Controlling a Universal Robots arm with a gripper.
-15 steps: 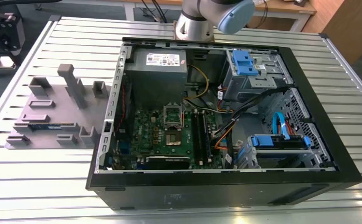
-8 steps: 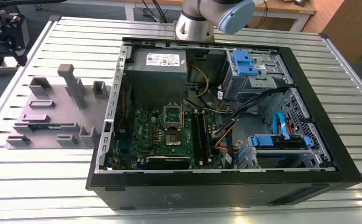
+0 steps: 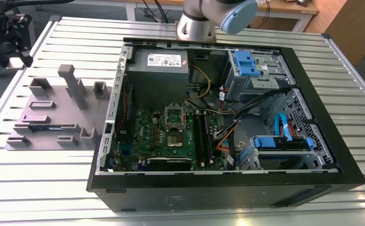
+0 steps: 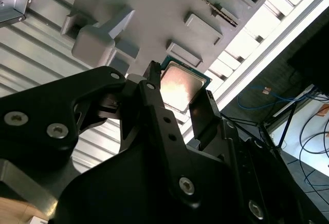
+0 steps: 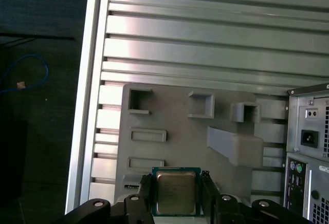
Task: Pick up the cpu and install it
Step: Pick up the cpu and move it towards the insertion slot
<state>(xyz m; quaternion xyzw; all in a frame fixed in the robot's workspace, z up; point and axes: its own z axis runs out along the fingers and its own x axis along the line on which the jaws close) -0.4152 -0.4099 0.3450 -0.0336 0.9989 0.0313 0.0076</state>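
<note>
1. At the far end of the counter (image 3: 37,188), on the exterior view's left, my jaws hang above the grey parts tray (image 3: 52,109).
2. In the first wrist view they're clamped on the cpu (image 5: 174,193) by two opposite edges, and the chip looks clear of the tray's pockets.
3. I judge the pick-up done and the carry in hand.
4. The open computer case (image 3: 232,193) lies to the exterior view's right. The metal-framed socket (image 3: 174,117) on its green motherboard (image 3: 146,141) is well apart from the chip.
5. Seating should call for squaring the chip to that socket, level, with gentle pressure. I can't tell whether its frame stands open.
</note>
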